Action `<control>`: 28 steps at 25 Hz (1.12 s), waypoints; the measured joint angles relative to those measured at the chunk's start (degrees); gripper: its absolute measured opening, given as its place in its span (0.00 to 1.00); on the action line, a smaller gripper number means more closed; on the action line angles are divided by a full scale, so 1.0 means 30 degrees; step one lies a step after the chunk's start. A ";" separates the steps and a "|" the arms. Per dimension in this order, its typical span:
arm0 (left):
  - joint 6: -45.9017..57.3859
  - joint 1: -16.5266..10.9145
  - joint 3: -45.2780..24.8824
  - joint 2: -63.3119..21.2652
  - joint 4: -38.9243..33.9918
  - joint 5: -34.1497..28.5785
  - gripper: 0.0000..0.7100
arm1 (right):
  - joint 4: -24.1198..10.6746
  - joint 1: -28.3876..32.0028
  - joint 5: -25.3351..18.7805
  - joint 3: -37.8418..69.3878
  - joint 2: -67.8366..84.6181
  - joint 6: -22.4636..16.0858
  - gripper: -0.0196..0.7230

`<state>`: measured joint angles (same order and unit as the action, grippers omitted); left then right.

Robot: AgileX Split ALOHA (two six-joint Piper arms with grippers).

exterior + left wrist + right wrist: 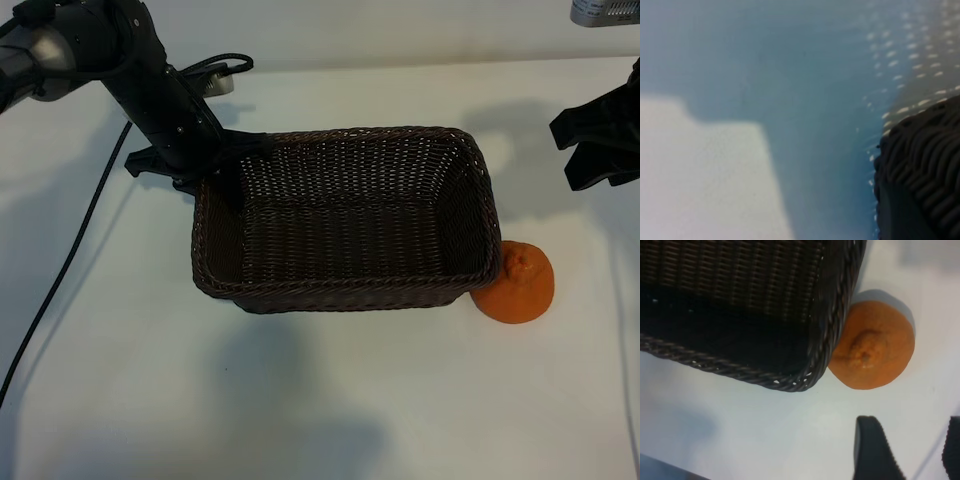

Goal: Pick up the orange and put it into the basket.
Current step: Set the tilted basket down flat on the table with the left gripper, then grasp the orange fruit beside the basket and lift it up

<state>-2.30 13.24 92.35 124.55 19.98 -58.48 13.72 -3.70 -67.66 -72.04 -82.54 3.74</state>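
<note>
Right gripper point(598, 150), jaws apart and empty, hangs nearest: the orange point(517, 284) sits at its seven o'clock, touching the basket point(345, 290); the left gripper point(205, 175) clamps the basket's rim.

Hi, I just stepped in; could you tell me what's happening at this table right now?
Two robot arms share a white table. The left gripper is down at the far left corner of the basket, apparently gripping its rim. The orange sits on the table touching the outside of the basket's near right corner, not yet picked up. The right gripper hovers open off to the right, above and apart from the orange, holding nothing. The basket is empty.
</note>
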 joint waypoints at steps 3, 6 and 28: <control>0.0000 0.0000 0.0000 0.0000 -0.0142 -0.0127 0.29 | 0.0000 0.0000 0.0000 0.0000 0.0000 0.0000 0.51; -0.0019 0.0000 0.0000 0.0000 -0.0304 -0.0247 0.32 | 0.0000 0.0000 0.0000 0.0000 0.0000 0.0000 0.51; 0.0767 0.0000 0.1126 -0.0018 -0.1043 -0.2256 0.74 | 0.0000 0.0000 0.0000 0.0000 0.0000 0.0000 0.51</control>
<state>0.00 13.24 95.73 124.50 16.85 -65.25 13.72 -3.70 -67.66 -72.04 -82.54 3.74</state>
